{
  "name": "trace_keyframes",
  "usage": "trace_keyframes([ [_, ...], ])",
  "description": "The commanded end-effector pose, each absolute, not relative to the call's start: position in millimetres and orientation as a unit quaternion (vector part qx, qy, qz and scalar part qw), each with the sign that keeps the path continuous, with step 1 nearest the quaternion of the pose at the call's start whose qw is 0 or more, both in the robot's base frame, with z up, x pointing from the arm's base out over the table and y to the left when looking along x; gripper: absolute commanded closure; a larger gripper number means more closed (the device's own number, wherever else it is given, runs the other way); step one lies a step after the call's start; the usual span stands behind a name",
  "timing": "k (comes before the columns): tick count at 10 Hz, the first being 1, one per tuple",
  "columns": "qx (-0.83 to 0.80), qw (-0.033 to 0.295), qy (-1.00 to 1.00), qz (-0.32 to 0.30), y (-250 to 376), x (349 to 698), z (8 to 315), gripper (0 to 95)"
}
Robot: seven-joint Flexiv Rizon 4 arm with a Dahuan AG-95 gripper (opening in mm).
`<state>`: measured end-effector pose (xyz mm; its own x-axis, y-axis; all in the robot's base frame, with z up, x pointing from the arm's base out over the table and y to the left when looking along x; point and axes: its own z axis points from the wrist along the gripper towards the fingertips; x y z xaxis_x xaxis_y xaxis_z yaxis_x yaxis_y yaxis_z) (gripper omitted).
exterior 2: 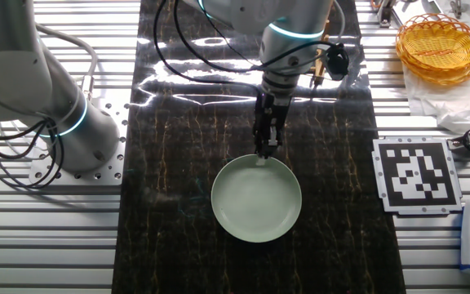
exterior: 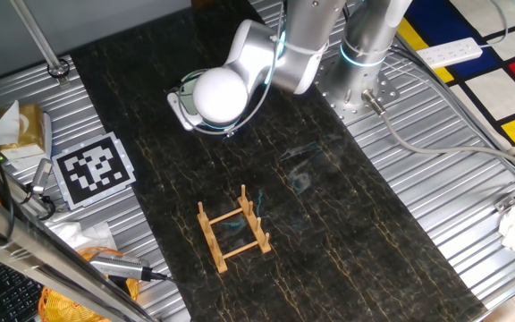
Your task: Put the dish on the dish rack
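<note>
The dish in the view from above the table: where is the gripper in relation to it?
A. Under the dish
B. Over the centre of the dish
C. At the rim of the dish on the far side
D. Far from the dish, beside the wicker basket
C: the gripper reaches down to the far rim of the pale green dish, and its fingertips meet that edge, not the centre.

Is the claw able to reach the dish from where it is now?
Probably yes. The claw already points down at the far rim of the dish, and nothing stands between them. Whether it grips the rim cannot be seen.
</note>
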<state>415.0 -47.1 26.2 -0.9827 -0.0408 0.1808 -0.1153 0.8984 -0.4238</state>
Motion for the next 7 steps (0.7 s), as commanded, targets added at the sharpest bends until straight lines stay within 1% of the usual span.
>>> trace_keyframes([
  [1, 0.04, 0.08, -0.971, 0.224, -47.7, 414.8, 26.9, 95.0],
  [5, 0.037, 0.074, -0.97, 0.227, -47.7, 414.8, 26.9, 95.0],
  [6, 0.036, 0.071, -0.971, 0.226, -48.1, 415.1, 28.6, 95.0],
  [7, 0.04, 0.07, -0.972, 0.22, -49.9, 416.8, 36.6, 95.0],
])
